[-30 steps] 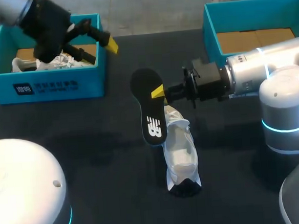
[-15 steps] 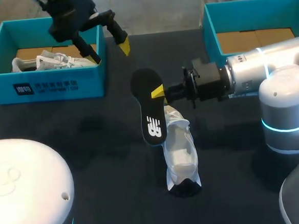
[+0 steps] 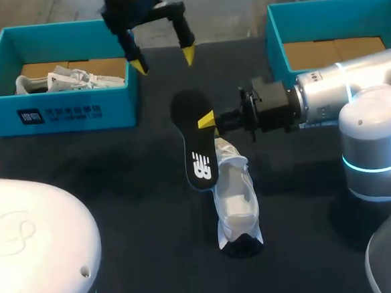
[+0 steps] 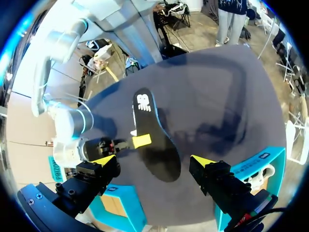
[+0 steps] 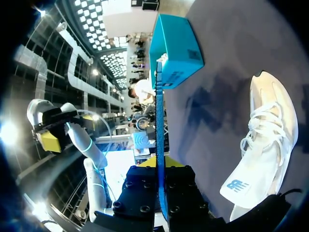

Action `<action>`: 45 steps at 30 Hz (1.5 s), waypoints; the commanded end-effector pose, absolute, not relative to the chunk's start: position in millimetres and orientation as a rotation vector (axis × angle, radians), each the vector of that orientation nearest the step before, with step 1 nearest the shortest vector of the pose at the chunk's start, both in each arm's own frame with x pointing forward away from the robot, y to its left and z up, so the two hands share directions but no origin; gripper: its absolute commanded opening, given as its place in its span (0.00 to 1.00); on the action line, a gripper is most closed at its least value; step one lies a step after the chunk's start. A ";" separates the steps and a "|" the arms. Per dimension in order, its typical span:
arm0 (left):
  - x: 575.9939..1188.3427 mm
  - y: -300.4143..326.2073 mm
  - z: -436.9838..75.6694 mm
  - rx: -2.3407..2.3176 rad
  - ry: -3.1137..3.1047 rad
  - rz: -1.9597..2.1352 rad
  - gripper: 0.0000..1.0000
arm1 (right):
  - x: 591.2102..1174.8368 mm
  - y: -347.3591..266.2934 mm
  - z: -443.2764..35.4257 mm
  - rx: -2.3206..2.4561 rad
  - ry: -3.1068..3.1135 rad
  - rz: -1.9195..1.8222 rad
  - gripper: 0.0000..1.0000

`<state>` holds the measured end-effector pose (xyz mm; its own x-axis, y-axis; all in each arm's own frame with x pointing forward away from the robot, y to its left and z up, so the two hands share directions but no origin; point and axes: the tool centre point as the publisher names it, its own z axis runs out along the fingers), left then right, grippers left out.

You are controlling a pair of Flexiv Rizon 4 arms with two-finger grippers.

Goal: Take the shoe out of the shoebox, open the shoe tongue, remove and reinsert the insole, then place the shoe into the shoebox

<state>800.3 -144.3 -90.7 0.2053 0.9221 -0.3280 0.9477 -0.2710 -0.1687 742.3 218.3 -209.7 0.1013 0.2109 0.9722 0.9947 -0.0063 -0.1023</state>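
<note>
Insole (image 3: 194, 143) stayed pinched edge-on between the fingers of your right gripper (image 3: 205, 121), which had not shifted from a second before. The white shoe (image 3: 236, 200) still lay on the table just below and beside those jaws, close under the insole's lower end. Your left gripper (image 3: 163, 61) had swung away from above the left shoebox (image 3: 59, 114) toward mid-table, its jaws spread wide and gripping nothing, the insole ahead of them.

You're looking at a white shoe (image 3: 236, 204), a black insole (image 3: 193, 130) with a white logo (image 3: 201, 165), teal shoeboxes (image 3: 59, 116) and a dark tabletop (image 3: 133, 211).
</note>
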 end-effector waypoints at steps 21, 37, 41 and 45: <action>807.0 -140.0 -70.9 1.780 1.785 -0.401 1.00 | 741.8 219.8 -209.8 -1.410 -1.287 -1.022 0.00; 773.8 -139.6 -78.2 1.433 1.482 -0.551 1.00 | 741.8 219.8 -209.8 -1.410 -1.287 -1.022 0.00; 773.4 -128.5 -87.5 1.379 1.488 -0.576 1.00 | 741.8 219.8 -209.8 -1.410 -1.287 -1.022 0.00; 773.5 -118.2 -95.1 1.343 1.469 -0.605 1.00 | 741.8 219.8 -209.8 -1.410 -1.287 -1.022 0.00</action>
<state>781.4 -127.8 -88.0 0.0332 0.7122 -0.7011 0.9823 0.1061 0.1544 742.2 217.9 -209.9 0.1012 0.2102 0.9724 0.9947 -0.0064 -0.1022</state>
